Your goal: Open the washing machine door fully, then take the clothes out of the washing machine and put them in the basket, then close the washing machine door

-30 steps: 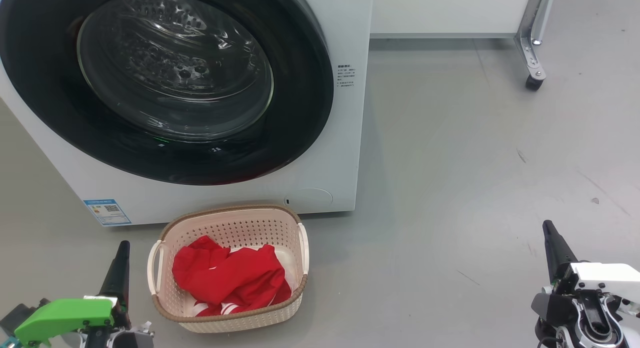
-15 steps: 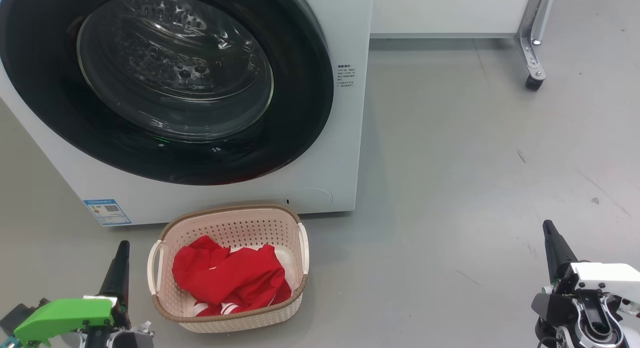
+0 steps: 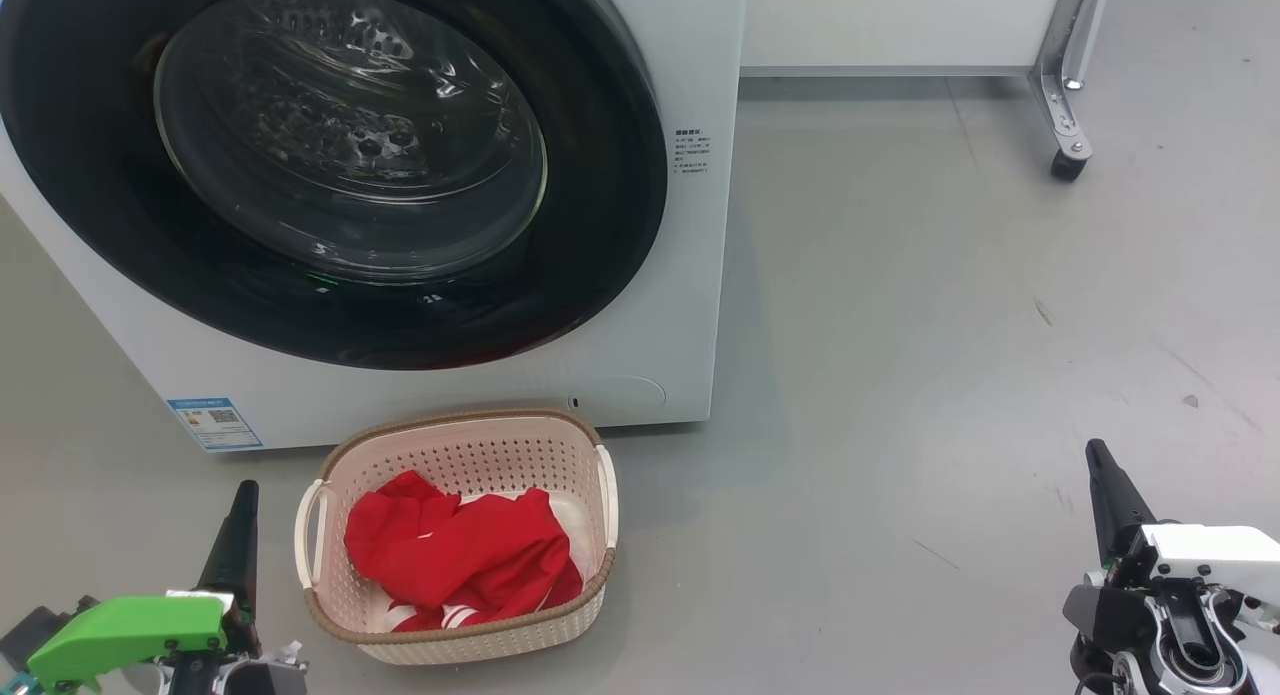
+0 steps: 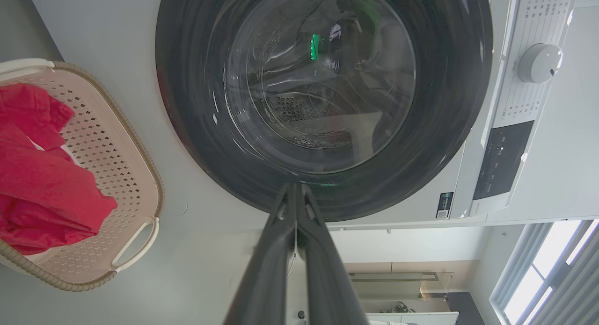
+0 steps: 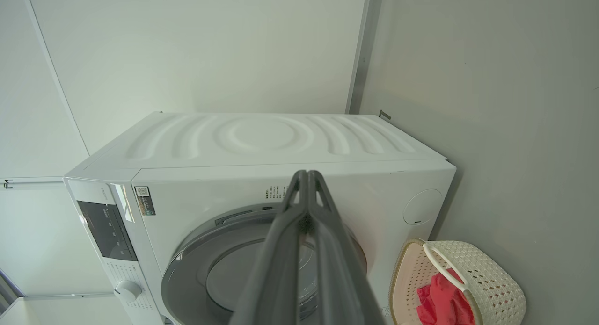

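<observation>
clothes (image 3: pixel 455 555) lie heaped in the basket (image 3: pixel 470 453), on the floor (image 3: pixel 900 325) just before the washing machine (image 3: pixel 690 275) — the washing machine door (image 3: pixel 345 140) sits closed flush on its front. left gripper (image 4: pixel 295 188) hangs just left of the basket, fingers pressed together, empty; right gripper (image 5: pixel 307 174), well off to the right, likewise together, empty.

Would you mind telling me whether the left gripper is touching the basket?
Apart. The head view shows bare grey floor between the left gripper and the basket.
</observation>
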{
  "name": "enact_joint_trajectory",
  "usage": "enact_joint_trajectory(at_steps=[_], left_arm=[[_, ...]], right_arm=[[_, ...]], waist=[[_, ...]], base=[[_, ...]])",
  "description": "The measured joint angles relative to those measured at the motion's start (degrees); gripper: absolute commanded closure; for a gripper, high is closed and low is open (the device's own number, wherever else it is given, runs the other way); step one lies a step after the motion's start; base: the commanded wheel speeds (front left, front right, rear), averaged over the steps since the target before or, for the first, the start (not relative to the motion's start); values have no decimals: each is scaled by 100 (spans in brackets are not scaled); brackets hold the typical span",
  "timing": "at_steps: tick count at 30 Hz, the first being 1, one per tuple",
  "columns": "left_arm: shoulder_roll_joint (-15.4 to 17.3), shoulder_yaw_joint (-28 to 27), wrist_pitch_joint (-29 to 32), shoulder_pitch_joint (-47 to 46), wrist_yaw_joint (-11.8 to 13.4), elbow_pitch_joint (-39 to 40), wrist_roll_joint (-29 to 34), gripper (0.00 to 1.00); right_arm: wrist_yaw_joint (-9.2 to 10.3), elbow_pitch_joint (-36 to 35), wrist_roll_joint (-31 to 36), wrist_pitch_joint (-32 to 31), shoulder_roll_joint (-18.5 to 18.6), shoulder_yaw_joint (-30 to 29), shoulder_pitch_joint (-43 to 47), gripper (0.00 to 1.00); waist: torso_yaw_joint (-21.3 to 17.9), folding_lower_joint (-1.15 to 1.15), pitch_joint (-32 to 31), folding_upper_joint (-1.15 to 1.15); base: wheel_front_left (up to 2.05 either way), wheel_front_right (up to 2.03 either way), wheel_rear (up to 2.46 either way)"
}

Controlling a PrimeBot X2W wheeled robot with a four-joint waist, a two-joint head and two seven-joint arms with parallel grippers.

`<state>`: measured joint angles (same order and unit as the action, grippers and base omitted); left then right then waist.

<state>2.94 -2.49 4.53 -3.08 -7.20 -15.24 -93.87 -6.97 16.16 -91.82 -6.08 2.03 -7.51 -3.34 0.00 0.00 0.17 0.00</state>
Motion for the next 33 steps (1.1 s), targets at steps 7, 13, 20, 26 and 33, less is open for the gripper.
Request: enact_joint_trajectory(at_steps=[7,13,20,26,33], left_arm=[[0,-5,1,-1,0,0,0,100],[0,-12,1,-1,0,-1,0,100],[0,-15,1,-1,0,-1,0,100],[0,-19,1,-1,0,-1,0,100],[0,-21,1,-1,0,-1,0,100]], right_arm=[[0,-1,0,0,0,-1,0,100],[0,-3,0,0,0,-2,0,100],[0,-3,0,0,0,-3,0,100],[0,-4,0,0,0,-3,0,100],[0,-4,0,0,0,-3,0,100]], waist=[[0,0,0,0],[0,0,0,0],[0,0,0,0],[0,0,0,0],[0,0,0,0]], base=[[0,0,0],[0,0,0],[0,0,0],[0,0,0],[0,0,0]])
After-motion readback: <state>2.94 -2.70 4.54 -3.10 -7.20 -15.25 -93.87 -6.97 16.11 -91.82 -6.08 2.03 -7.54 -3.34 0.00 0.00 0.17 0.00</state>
